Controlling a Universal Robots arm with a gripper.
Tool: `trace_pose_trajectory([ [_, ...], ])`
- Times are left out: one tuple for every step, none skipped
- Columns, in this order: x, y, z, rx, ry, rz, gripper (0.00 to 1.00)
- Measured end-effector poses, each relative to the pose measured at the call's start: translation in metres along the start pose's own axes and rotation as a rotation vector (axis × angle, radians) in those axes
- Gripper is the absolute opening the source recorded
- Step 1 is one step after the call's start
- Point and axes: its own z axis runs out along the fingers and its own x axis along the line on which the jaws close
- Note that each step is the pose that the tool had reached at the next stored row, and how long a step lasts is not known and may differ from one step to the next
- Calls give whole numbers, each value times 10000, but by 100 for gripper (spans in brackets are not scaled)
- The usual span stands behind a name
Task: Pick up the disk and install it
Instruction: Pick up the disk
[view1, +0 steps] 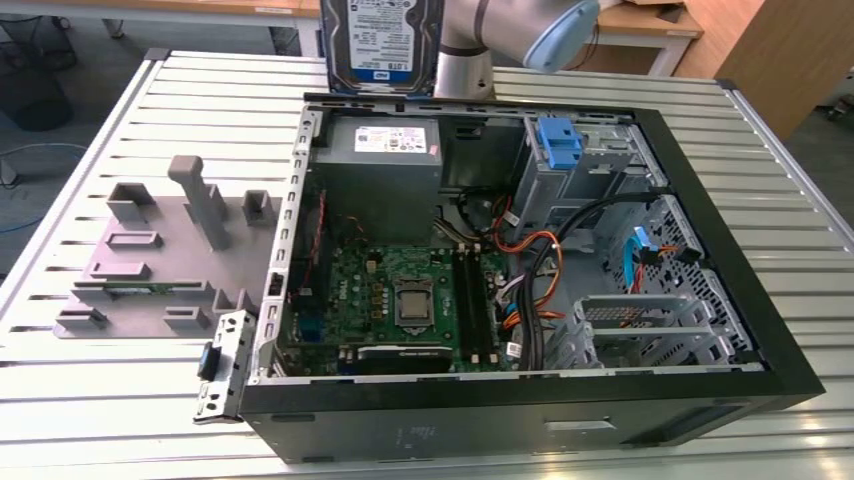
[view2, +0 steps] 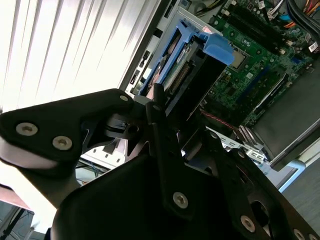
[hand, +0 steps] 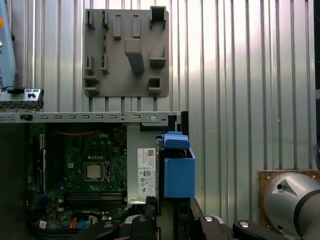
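Observation:
The disk (view1: 383, 40) hangs upright in the air behind the far edge of the open computer case (view1: 767, 330), its white-and-blue label facing the exterior camera. The arm's base and shoulder stand just to the exterior view's right of it. In both wrist views my gripper (view2: 182, 122) (hand: 170, 212) is shut on the disk (view2: 182, 67) (hand: 161, 175), seen edge-on with its blue carrier rail (hand: 179, 177) and blue tab (view2: 220, 49). The black fingers (view2: 159, 117) clamp its flat faces. Below it lie the case's power supply and motherboard.
Inside the case are a grey power supply (view1: 380, 150), a green motherboard (view1: 400, 300), orange and black cables (view1: 534, 270), and a drive bay with a blue bracket (view1: 561, 145). A grey fixture plate (view1: 160, 250) lies on the slatted metal table (view1: 120, 420) beside the case.

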Motion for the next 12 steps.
trace_pose_trajectory([
  [0,-13,0,0,0,-1,35],
  [-1,-26,-1,-1,1,-1,35],
  [-1,-38,-1,0,1,-1,35],
  [-1,-47,-1,-1,2,-1,35],
  [-1,-49,-1,-1,1,-1,35],
  [-1,-49,-1,0,0,0,35],
  [-1,-51,-1,0,0,0,35],
  [-1,-53,-1,0,0,0,35],
  [-1,-53,-1,0,1,0,35],
  [-1,-53,-1,0,0,0,35],
  [2,-54,-1,0,0,-2,35],
  [6,-54,-1,-1,1,-3,35],
])
